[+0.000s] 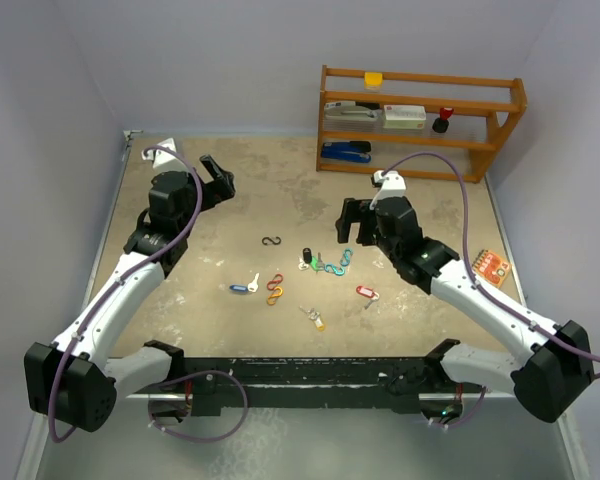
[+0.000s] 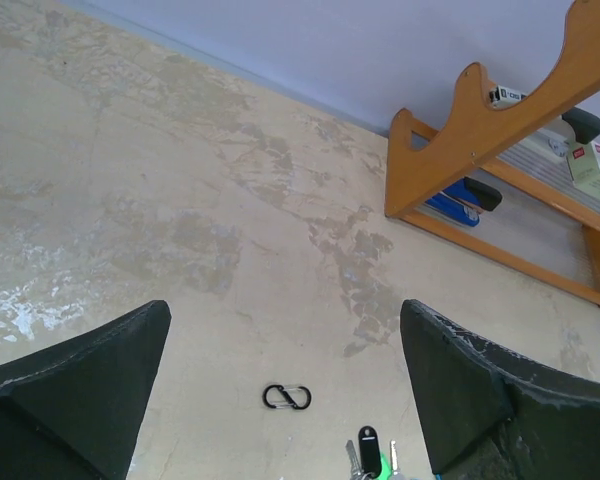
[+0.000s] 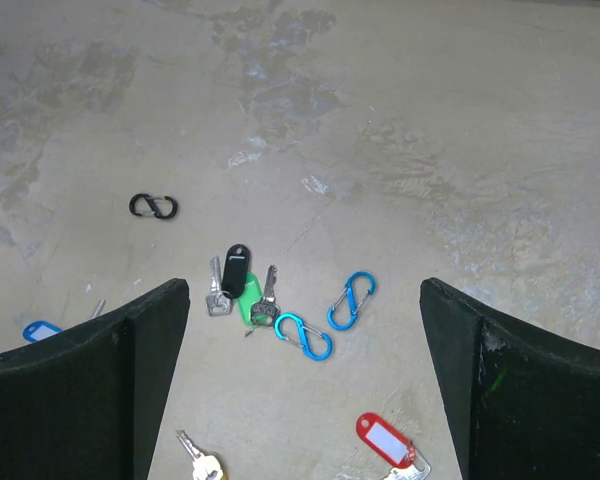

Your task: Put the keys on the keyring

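Lying flat, keys (image 3: 218,298) look light, stiff, slippery; best pinched by black tag (image 3: 238,268). Right gripper (image 3: 305,295) spread wide above; left gripper (image 2: 285,320) wide, empty.

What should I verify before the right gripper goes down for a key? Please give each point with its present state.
1. Right gripper open, empty: ok.
2. Left gripper open, empty: ok.
3. Silver metal key with black plastic tag visible in right wrist view: ok.
4. That key lying alone: not ok, it overlaps the silver key with green tag.
5. Keyring found: cannot tell.
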Tool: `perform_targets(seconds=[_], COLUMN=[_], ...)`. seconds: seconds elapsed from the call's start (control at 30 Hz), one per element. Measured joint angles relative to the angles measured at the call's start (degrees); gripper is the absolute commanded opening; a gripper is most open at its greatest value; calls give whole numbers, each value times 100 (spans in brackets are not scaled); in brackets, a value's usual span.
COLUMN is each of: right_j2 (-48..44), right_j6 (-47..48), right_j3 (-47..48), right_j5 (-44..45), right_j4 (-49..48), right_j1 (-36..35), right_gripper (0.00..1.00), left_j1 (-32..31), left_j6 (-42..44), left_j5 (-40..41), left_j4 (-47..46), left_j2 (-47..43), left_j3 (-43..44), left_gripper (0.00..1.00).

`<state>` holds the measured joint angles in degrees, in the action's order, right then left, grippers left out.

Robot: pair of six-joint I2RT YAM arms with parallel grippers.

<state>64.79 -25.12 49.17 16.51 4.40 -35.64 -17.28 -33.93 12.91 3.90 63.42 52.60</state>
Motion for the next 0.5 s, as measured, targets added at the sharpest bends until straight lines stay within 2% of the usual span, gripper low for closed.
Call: perform_targets(seconds=[0.3,0.5], right_j2=[37,57], right_j6=[4,24], right_j3=[0,0], right_j5=[4,4], right_j4=[-37,7], right_j1=[0,0], right_gripper=[100,100], left_j1=[0,0], left_j6=[-98,-22], left_j5=[31,-227], left_j4=[-162,-223], left_j2=[-114,-87], left_j3=[-208,-225], left_gripper=[97,89])
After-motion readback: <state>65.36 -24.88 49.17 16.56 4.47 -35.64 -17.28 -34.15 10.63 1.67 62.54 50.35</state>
